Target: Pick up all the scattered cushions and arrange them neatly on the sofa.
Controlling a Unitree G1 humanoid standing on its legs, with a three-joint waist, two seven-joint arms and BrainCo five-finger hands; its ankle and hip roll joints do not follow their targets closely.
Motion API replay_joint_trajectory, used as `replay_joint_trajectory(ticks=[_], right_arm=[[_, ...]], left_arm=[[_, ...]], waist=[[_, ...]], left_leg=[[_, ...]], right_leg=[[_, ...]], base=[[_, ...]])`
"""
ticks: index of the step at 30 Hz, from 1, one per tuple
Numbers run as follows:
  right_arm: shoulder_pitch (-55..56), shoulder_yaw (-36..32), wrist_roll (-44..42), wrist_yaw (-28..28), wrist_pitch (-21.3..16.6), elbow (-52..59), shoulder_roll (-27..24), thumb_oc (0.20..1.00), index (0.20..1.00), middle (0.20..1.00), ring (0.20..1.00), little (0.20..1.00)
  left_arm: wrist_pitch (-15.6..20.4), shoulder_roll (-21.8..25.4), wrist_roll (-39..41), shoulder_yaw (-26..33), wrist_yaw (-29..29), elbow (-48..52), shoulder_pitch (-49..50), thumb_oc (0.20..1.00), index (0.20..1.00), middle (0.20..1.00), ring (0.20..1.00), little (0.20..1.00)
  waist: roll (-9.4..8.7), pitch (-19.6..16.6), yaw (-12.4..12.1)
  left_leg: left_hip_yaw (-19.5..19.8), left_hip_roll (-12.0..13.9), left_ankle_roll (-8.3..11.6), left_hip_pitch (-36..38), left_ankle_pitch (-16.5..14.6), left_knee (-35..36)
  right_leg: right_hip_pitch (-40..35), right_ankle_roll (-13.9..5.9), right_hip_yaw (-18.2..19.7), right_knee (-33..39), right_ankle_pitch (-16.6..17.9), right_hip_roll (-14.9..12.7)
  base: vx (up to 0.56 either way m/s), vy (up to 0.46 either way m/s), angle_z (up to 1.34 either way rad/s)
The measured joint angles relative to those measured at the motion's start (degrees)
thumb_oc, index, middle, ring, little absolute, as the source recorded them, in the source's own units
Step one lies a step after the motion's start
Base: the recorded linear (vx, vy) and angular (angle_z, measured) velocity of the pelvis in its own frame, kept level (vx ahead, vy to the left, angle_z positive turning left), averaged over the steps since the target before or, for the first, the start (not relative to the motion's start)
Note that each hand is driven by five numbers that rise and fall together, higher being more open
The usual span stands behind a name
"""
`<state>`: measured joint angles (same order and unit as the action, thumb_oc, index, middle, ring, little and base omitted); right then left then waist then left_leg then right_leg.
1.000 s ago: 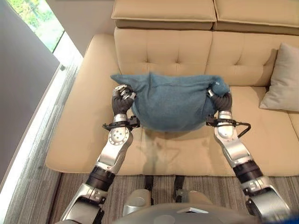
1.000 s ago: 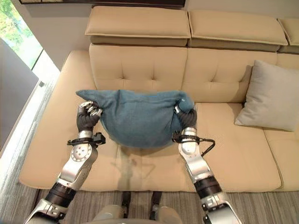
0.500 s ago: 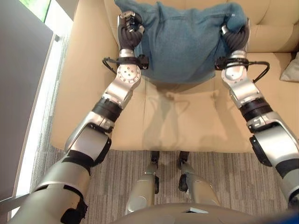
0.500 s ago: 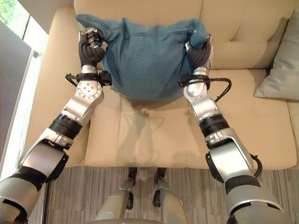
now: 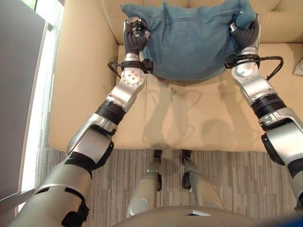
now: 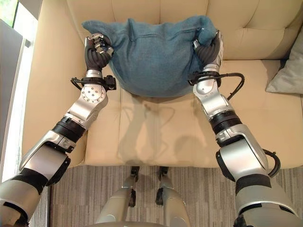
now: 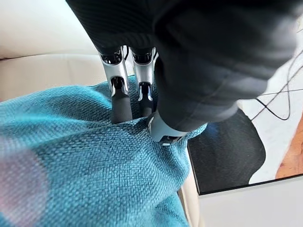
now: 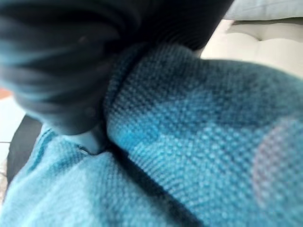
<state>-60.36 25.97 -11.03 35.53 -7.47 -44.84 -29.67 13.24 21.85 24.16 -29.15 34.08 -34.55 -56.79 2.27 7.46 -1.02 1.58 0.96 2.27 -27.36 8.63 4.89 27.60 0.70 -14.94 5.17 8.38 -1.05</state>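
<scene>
Beige upholstery takes up most of the upper frame in both eye views: the sofa [image 6: 142,127], its seat running across the middle and its tufted backrest rising along the top edge, with grey striped carpet [image 6: 189,189] below it at the bottom.

Against the backrest, at top centre, hangs the teal cushion [image 6: 156,56]. It is held by its two upper corners, one on each side, so that its body droops between them. Its lower edge looks close to the seat, though whether it touches cannot be told. Holding both corners keeps the soft cushion spread wide and square to the backrest, which suits standing it up neatly there.

At the far right edge, a sliver of a grey cushion [image 6: 289,75] rests on the seat, well apart from the teal one; it appears already placed.

At upper left, the left hand [image 6: 97,49] is clenched on the cushion's left corner; its wrist view shows fingers [image 7: 120,99] and thumb pinching the woven cloth. At upper right, the right hand [image 6: 210,47] grips the opposite corner, its cover pressed into bunched fabric in its own wrist view.

My reading: placement is nearly done, with lowering and letting go remaining.
</scene>
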Motion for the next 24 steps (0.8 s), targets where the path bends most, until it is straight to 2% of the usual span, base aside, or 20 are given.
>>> replay_joint_trajectory(ticks=[1, 2, 3, 6, 8, 10, 11, 12, 13, 15, 17, 19, 20, 22, 24], right_arm=[[0.1, 0.0, 0.0, 0.0, 0.0, -0.1, 0.1, 0.200, 0.200, 0.200, 0.200, 0.200], [0.1, 0.0, 0.1, 0.0, -0.1, -0.5, 0.1, 0.724, 0.724, 0.724, 0.724, 0.724], [0.0, 0.0, 0.4, 0.0, -0.4, -2.1, 0.2, 1.000, 1.000, 1.000, 1.000, 1.000], [-5.6, 3.8, 2.7, -0.1, -0.1, -9.1, -1.2, 1.000, 1.000, 1.000, 1.000, 1.000], [-10.5, 8.9, 6.2, -0.8, 1.0, -11.0, -5.4, 1.000, 1.000, 1.000, 1.000, 1.000], [-12.6, 10.5, 8.5, -0.9, 1.8, -10.8, -7.9, 1.000, 1.000, 1.000, 1.000, 1.000], [-16.7, 16.6, 11.4, -1.7, 2.9, -15.8, -11.5, 1.000, 1.000, 1.000, 1.000, 1.000], [-18.7, 17.9, 12.5, -1.8, 3.7, -16.9, -14.5, 1.000, 1.000, 1.000, 1.000, 1.000], [-19.1, 18.4, 13.2, -2.0, 3.9, -18.7, -15.6, 1.000, 1.000, 1.000, 1.000, 1.000], [-23.6, 24.0, 15.8, -4.0, 5.3, -28.2, -18.1, 1.000, 1.000, 1.000, 1.000, 1.000], [-24.8, 21.7, 15.7, -4.0, 7.2, -29.2, -22.6, 1.000, 1.000, 1.000, 1.000, 1.000], [-24.5, 20.1, 15.5, -3.9, 8.5, -28.6, -25.3, 1.000, 1.000, 1.000, 1.000, 1.000], [-22.0, 17.2, 14.4, -3.9, 8.5, -24.5, -26.4, 1.000, 1.000, 1.000, 1.000, 1.000], [-15.9, 15.0, 13.5, -3.9, 8.5, -18.6, -27.5, 1.000, 1.000, 1.000, 1.000, 1.000], [-4.5, 10.2, 13.4, -3.8, 7.8, -5.2, -28.1, 1.000, 1.000, 1.000, 1.000, 1.000]], left_arm=[[0.0, 0.0, 0.0, 0.0, 0.0, 0.0, 0.0, 0.272, 0.272, 0.272, 0.272, 0.272], [0.0, 0.1, -0.2, -0.3, 0.0, -0.2, 0.0, 0.947, 0.947, 0.947, 0.947, 0.947], [0.0, 0.2, -0.3, -0.8, -0.1, -0.4, 0.1, 1.000, 1.000, 1.000, 1.000, 1.000], [0.0, 1.6, -1.3, -3.6, -1.3, -5.2, -4.2, 1.000, 1.000, 1.000, 1.000, 1.000], [-0.3, 4.5, -2.5, -5.4, -2.6, -8.1, -8.8, 1.000, 1.000, 1.000, 1.000, 1.000], [-0.2, 6.5, -3.3, -5.4, -2.9, -8.6, -9.9, 1.000, 1.000, 1.000, 1.000, 1.000], [-0.4, 8.7, -5.1, -6.8, -3.9, -14.8, -13.0, 1.000, 1.000, 1.000, 1.000, 1.000], [-0.7, 12.2, -5.2, -6.7, -4.0, -17.2, -14.1, 1.000, 1.000, 1.000, 1.000, 1.000], [-0.6, 13.2, -5.4, -6.8, -4.2, -18.5, -14.6, 1.000, 1.000, 1.000, 1.000, 1.000], [-0.9, 15.7, -5.6, -8.1, -5.2, -29.1, -18.5, 1.000, 1.000, 1.000, 1.000, 1.000], [-2.3, 20.2, -5.5, -6.4, -5.0, -32.6, -18.4, 1.000, 1.000, 1.000, 1.000, 1.000], [-2.9, 22.0, -5.5, -5.3, -5.0, -31.8, -17.3, 1.000, 1.000, 1.000, 1.000, 1.000], [-2.7, 22.6, -5.5, -1.9, -5.1, -26.3, -13.5, 1.000, 1.000, 1.000, 1.000, 1.000], [-2.3, 21.9, -5.4, 0.2, -5.0, -19.3, -5.5, 1.000, 1.000, 1.000, 1.000, 1.000], [-1.5, 20.6, -5.6, 5.7, -5.0, -4.5, 9.0, 1.000, 1.000, 1.000, 1.000, 1.000]], waist=[[0.01, 0.0, 0.1], [0.02, 0.0, 0.2], [0.02, 0.0, 0.1], [0.07, 0.0, 0.3], [0.10, -0.1, 0.1], [0.15, -0.1, 0.1], [0.16, -0.1, -0.2], [0.16, -0.1, -0.1], [0.15, -0.1, 0.0], [0.13, -0.1, -0.1], [0.03, -0.1, 0.1], [-0.20, -0.1, 0.1], [-0.42, -0.2, 0.3], [-0.82, -0.1, 0.7], [-1.40, -0.1, 1.4]], left_leg=[[0.4, 0.0, 0.05, -0.1, 0.0, 0.0], [0.5, 0.0, 0.16, -0.1, 0.1, 0.0], [0.5, 0.0, 0.24, -0.2, 0.2, 0.0], [0.4, 0.0, 0.55, -1.8, 0.7, 0.0], [0.4, 0.0, 0.53, -3.0, 1.2, 0.0], [0.3, 0.1, 0.53, -2.8, 1.2, -0.1], [0.4, 0.1, 0.54, -2.8, 1.2, -0.1], [0.4, 0.1, 0.55, -2.8, 1.2, -0.1], [0.4, 0.1, 0.55, -2.6, 1.2, -0.1], [0.5, 0.1, 0.55, -2.6, 1.2, -0.2], [0.6, 0.1, 0.55, -2.5, 1.2, -0.2], [0.6, 0.1, 0.55, -2.1, 1.2, -0.1], [0.5, 0.1, 0.55, -1.6, 1.2, 0.0], [0.5, 0.1, 0.55, -0.1, 1.2, 0.1], [0.6, 0.1, 0.63, 2.1, 1.1, 0.3]], right_leg=[[0.0, 0.00, 0.0, 0.0, 0.0, 0.0], [0.1, -0.02, 0.0, 0.0, 0.0, 0.0], [0.1, -0.05, 0.0, 0.0, 0.0, 0.0], [1.8, -0.41, 0.1, 0.0, 0.6, 0.0], [3.0, -0.14, 0.1, 0.0, 1.1, 0.0], [2.8, -0.15, 0.2, -0.1, 1.1, 0.1], [2.8, -0.14, 0.1, -0.1, 1.1, 0.1], [2.8, -0.13, 0.1, -0.1, 1.1, 0.0], [2.4, -0.15, 0.0, -0.1, 1.1, 0.0], [2.3, -0.15, -0.1, -0.1, 1.1, 0.1], [2.2, -0.15, -0.1, -0.1, 1.1, 0.0], [1.9, -0.21, -0.1, -0.3, 1.1, 0.0], [1.6, -0.30, 0.0, -0.4, 1.0, 0.0], [0.2, -0.86, 0.0, -0.7, 0.6, 0.0], [-1.9, -1.62, 0.1, -1.0, 0.0, -0.1]], base=[[0.00, 0.000, 0.00], [0.00, -0.005, 0.04], [0.00, 0.000, 0.00], [0.00, -0.006, -0.01], [0.00, -0.025, -0.03], [0.02, -0.038, -0.01], [0.03, -0.034, 0.01], [0.03, -0.051, 0.04], [0.04, -0.068, 0.07], [0.02, -0.051, 0.07], [0.00, 0.000, 0.00], [0.00, 0.000, 0.00], [0.00, 0.000, 0.00], [0.02, -0.008, -0.01], [0.10, -0.015, 0.02]])
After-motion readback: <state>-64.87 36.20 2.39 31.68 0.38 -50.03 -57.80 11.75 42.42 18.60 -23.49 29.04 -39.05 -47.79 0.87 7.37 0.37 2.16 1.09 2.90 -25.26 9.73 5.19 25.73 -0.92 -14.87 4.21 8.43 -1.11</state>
